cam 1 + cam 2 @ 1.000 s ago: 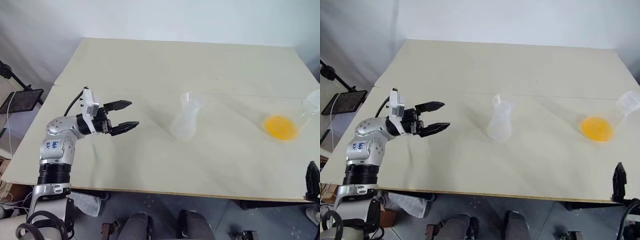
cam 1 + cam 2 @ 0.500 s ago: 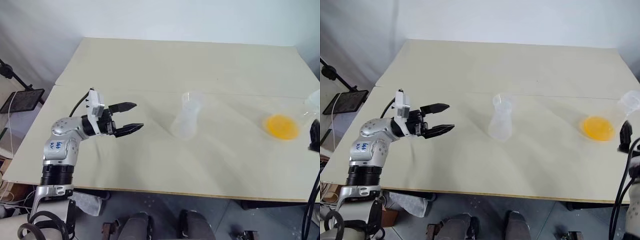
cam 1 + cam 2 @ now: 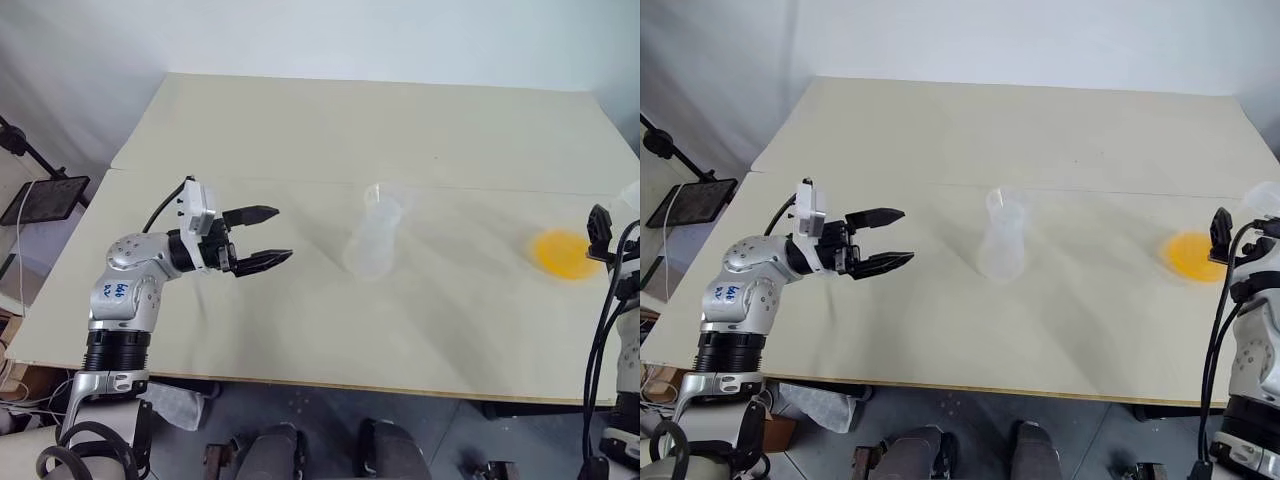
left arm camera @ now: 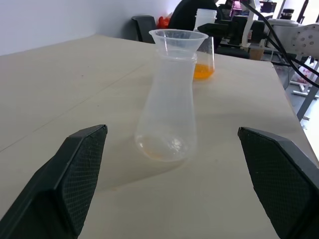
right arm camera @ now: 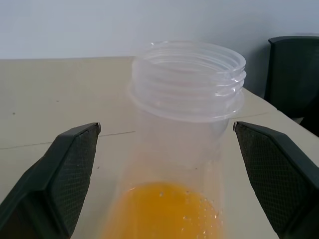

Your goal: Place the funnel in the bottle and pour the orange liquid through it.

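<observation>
The frosted bottle [image 3: 370, 250] stands at mid-table with the clear funnel [image 4: 178, 39] seated in its neck. A faint orange trace lies at the bottle's base [image 4: 162, 149]. My left gripper [image 3: 268, 237] hovers open to the bottle's left, pointing at it, a gap away. At the table's right edge, the orange liquid [image 3: 563, 255] pools in a clear flask [image 5: 189, 82] with a threaded neck. My right gripper [image 5: 167, 127] is open, one finger on each side of that neck, and the fingers do not touch it.
The beige table [image 3: 300, 130] has a seam running across its middle. Off its left edge stands a black stand with a dark tray [image 3: 40, 200]. Dark chairs [image 4: 144, 25] sit beyond the table's right side.
My right arm has risen from below the table's front right edge and come up to the flask. The left arm has moved slightly toward the bottle, and the bottle and funnel have not moved.
</observation>
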Controlling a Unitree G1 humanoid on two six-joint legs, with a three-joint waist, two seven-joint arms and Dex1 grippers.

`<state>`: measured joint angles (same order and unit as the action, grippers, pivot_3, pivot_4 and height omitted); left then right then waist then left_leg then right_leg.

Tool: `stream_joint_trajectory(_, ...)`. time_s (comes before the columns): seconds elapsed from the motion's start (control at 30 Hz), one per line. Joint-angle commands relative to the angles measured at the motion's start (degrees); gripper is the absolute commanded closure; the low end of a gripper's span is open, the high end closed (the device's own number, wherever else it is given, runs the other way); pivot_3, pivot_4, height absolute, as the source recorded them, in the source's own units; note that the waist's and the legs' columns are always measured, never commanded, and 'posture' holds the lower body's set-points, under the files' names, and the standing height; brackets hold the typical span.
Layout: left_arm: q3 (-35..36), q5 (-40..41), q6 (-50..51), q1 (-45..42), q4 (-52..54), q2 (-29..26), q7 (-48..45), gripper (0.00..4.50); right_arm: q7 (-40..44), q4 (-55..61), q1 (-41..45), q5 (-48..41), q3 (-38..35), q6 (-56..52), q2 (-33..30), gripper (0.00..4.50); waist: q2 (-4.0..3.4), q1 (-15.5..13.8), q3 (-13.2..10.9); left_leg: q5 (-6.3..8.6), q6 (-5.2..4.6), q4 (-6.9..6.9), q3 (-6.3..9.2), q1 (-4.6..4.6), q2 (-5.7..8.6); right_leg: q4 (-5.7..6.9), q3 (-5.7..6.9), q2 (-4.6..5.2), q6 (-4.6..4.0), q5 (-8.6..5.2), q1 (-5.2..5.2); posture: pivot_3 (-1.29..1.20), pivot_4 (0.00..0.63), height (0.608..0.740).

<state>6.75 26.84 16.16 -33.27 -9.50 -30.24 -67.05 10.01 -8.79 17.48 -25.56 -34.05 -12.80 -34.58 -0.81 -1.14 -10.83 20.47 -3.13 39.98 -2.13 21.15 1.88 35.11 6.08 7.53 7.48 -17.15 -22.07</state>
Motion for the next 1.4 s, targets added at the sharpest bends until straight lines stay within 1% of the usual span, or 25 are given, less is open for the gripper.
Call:
stream_joint_trajectory(0.03,0.6,1.0,-0.8,-0.3,2.2,-0.7,0.2,0.04,0.6,-1.7,1.8,1.1,-1.3,2.9,-2.0,0.00,0.00,0.0,0.0,0.00,0.00,0.00,0.01,0.00,0.00,0.00,0.00,0.00,0.00,0.00,0.00,0.00,0.150,0.740)
stream_joint_trajectory(0.23,0.7,1.0,-1.6,0.3,2.4,-0.3,0.7,0.04,1.7,-8.2,6.5,1.1,-1.8,5.3,-3.1,0.00,0.00,0.2,0.0,0.00,0.00,-0.01,0.00,0.00,0.00,0.00,0.02,0.00,0.00,0.00,-0.01,0.00,0.150,0.740)
stream_joint_trajectory(0.37,0.7,1.0,-2.0,0.5,2.4,-0.3,0.9,0.00,2.3,-10.0,7.9,0.5,-2.2,6.3,-3.1,0.91,0.00,0.2,0.0,0.00,0.00,-0.01,0.01,0.01,-0.01,-0.01,0.01,0.00,0.00,0.00,-0.01,0.00,0.150,0.740)
stream_joint_trajectory(0.4,0.7,1.0,-2.1,0.6,2.4,-0.3,0.8,0.00,2.4,-10.2,7.8,0.5,-2.1,6.2,-3.0,1.34,0.00,0.2,0.0,0.00,0.00,-0.01,0.01,0.01,0.00,-0.01,0.01,0.01,0.00,0.00,-0.01,0.00,0.150,0.740)
stream_joint_trajectory(0.47,0.7,1.0,-2.2,0.7,2.3,-0.4,0.8,0.00,2.6,-10.5,7.8,0.6,-1.9,6.5,-2.9,1.99,0.00,0.2,0.0,0.00,0.00,0.00,0.01,0.02,0.00,-0.02,0.01,0.01,0.00,0.00,-0.01,0.00,0.150,0.740)
stream_joint_trajectory(0.5,0.7,1.0,-2.3,0.6,2.2,-0.4,0.8,0.00,2.6,-10.6,7.8,0.6,-1.9,6.7,-2.8,2.07,0.00,0.2,0.0,0.00,0.00,0.00,0.01,0.02,0.00,-0.02,0.01,0.01,0.00,0.00,0.00,0.00,0.150,0.740)
stream_joint_trajectory(0.6,0.7,1.0,-2.5,0.6,2.0,-0.5,0.7,0.00,3.7,-10.4,8.1,0.1,-1.7,7.8,-2.5,2.07,0.00,0.2,0.0,0.00,0.00,0.00,0.02,0.02,0.00,-0.02,0.00,0.01,0.00,0.00,0.00,0.00,0.150,0.740)
stream_joint_trajectory(0.73,0.8,1.0,-2.7,0.6,1.8,-0.7,0.6,0.00,7.9,-5.9,7.8,-1.5,-0.3,8.9,-1.7,2.07,-0.03,0.5,0.0,0.00,0.00,-0.01,0.01,0.03,-0.01,-0.02,0.01,0.00,0.00,0.00,-0.02,0.00,0.150,0.740)
stream_joint_trajectory(0.77,0.8,0.9,-2.9,0.5,1.6,-0.7,0.5,0.00,7.9,-4.3,8.0,-1.3,0.4,8.5,-1.7,2.07,-0.06,0.6,0.0,0.00,0.00,-0.02,0.01,0.04,-0.01,-0.02,0.01,0.00,0.00,0.00,-0.04,0.00,0.150,0.740)
stream_joint_trajectory(0.87,1.0,0.8,-3.2,0.1,0.9,-0.8,0.6,0.00,9.6,1.8,9.1,-4.6,2.0,4.9,-0.8,2.07,-0.08,1.1,0.0,0.00,0.00,-0.02,-0.01,0.08,-0.01,0.03,0.01,0.00,0.00,0.00,-0.12,0.00,0.150,0.740)
stream_joint_trajectory(1.0,1.2,0.7,-3.8,0.0,0.0,-1.0,0.7,0.00,10.0,9.5,10.2,-5.1,7.6,-2.5,-1.5,2.07,-0.08,1.2,0.0,0.00,0.01,-0.02,-0.03,0.12,-0.02,0.28,0.01,0.01,0.00,0.00,-0.29,0.00,0.150,0.740)
stream_joint_trajectory(1.1,1.5,0.6,-4.1,0.5,0.1,-1.1,0.8,0.00,9.6,12.7,10.9,-3.2,10.3,-5.1,-2.3,2.07,-0.08,1.2,0.0,0.00,0.01,-0.02,-0.04,0.14,-0.02,0.33,-0.01,0.02,0.00,0.00,-0.36,0.00,0.150,0.740)
stream_joint_trajectory(1.17,1.7,0.7,-4.4,1.2,0.4,-1.1,1.2,0.00,7.5,15.4,11.2,-0.3,12.7,-7.7,-3.2,2.07,-0.08,1.0,0.0,0.00,0.01,-0.01,-0.03,0.17,0.00,0.33,0.00,0.04,0.00,0.00,-0.35,0.00,0.150,0.740)
stream_joint_trajectory(1.23,2.3,1.0,-4.5,2.5,1.3,-1.1,1.8,0.00,5.1,19.8,11.2,4.7,16.7,-10.7,-4.4,2.07,-0.08,1.0,0.0,0.00,0.00,0.01,-0.01,0.18,0.04,0.33,0.00,0.08,0.00,0.00,-0.36,0.00,0.150,0.740)
stream_joint_trajectory(1.3,2.5,1.0,-4.7,3.2,1.7,-0.9,2.2,0.00,3.6,22.1,11.4,7.4,18.8,-13.4,-5.1,2.07,-0.07,1.0,-0.1,0.00,0.01,-0.01,-0.03,0.19,0.06,0.33,-0.02,0.11,0.00,0.00,-0.40,0.00,0.150,0.740)
stream_joint_trajectory(1.4,2.4,1.1,-4.9,5.1,3.0,-0.3,2.8,0.00,4.0,24.6,11.3,9.0,21.4,-14.3,-4.2,2.07,-0.07,1.0,-0.1,0.00,0.01,-0.01,0.02,0.22,0.06,0.33,0.00,0.09,0.00,0.00,-0.40,0.00,0.150,0.740)
